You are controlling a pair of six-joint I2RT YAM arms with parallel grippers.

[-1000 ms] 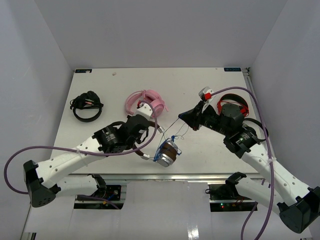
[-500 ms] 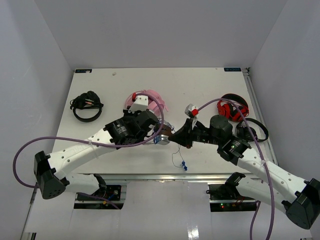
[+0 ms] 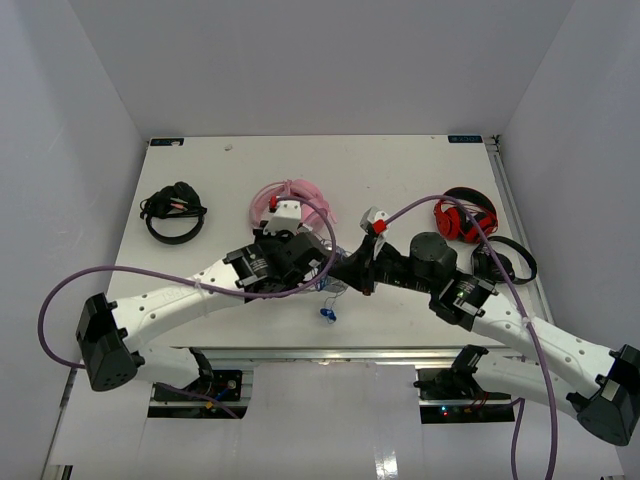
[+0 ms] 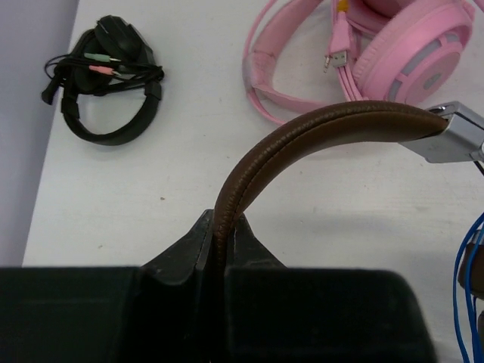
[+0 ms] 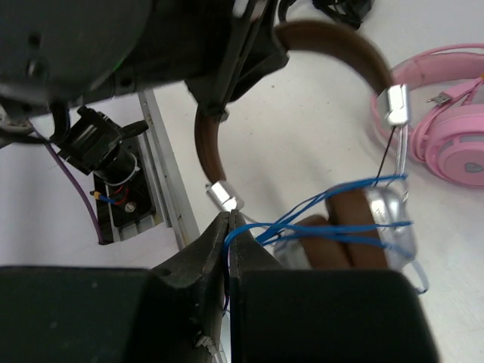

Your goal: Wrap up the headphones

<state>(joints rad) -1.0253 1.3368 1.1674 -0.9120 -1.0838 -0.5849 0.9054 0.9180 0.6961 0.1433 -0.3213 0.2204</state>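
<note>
The left gripper is clamped on the brown headband of the headphones. The right gripper is pinched shut on the thin cord just beside the ear cups. In the last second both arms moved only a little, from close together to nearly touching mid-table, near the pink headphones. The cord now loops round the cups, so the wrap looks well underway, with only a short tail dangling.
</note>
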